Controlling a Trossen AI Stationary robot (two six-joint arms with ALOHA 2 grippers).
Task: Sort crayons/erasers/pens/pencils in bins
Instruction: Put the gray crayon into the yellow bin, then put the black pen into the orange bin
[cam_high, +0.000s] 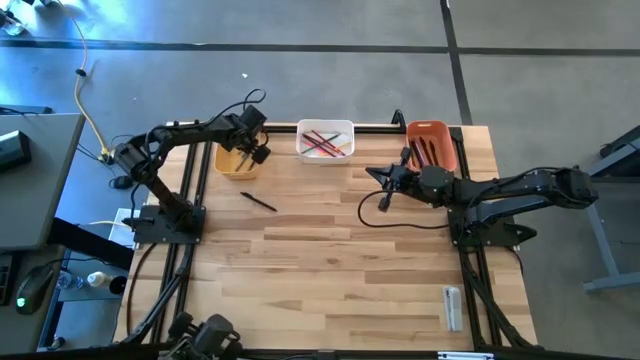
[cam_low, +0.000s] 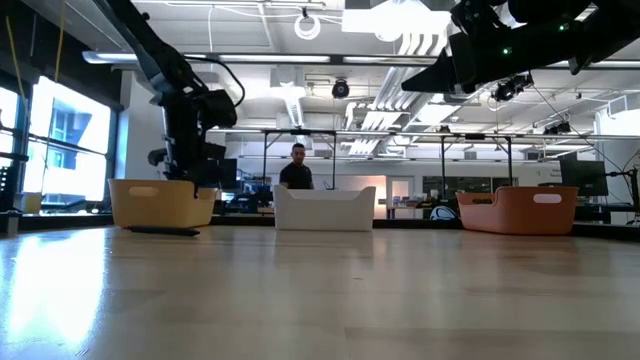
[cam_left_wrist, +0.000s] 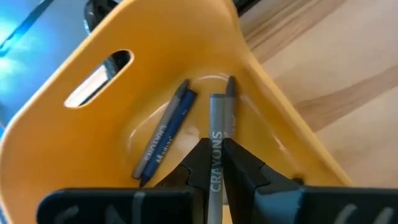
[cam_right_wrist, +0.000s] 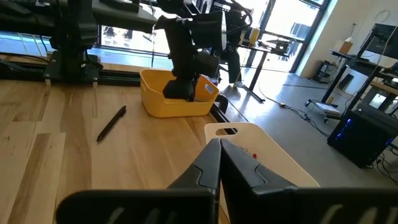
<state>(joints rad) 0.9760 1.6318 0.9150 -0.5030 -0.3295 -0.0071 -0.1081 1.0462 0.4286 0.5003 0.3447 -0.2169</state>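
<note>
A robotics lab in an open, office-like industrial hall

Two dark arms (cam_high: 190, 160) are sitting bolted to a wooden table (cam_high: 330, 270) framed in black rails, with cables (cam_high: 85, 95) trailing across a polished concrete floor (cam_high: 300, 25). Behind the table, exposed ducts and strip lights (cam_low: 400, 30) are running along the ceiling, tall windows (cam_low: 60, 140) are letting daylight in, and a person (cam_low: 297, 168) is standing among desks and monitors (more workstations (cam_right_wrist: 367, 124) are showing beyond). A desk with a mouse (cam_high: 30, 285) is standing beside the rig.
</note>
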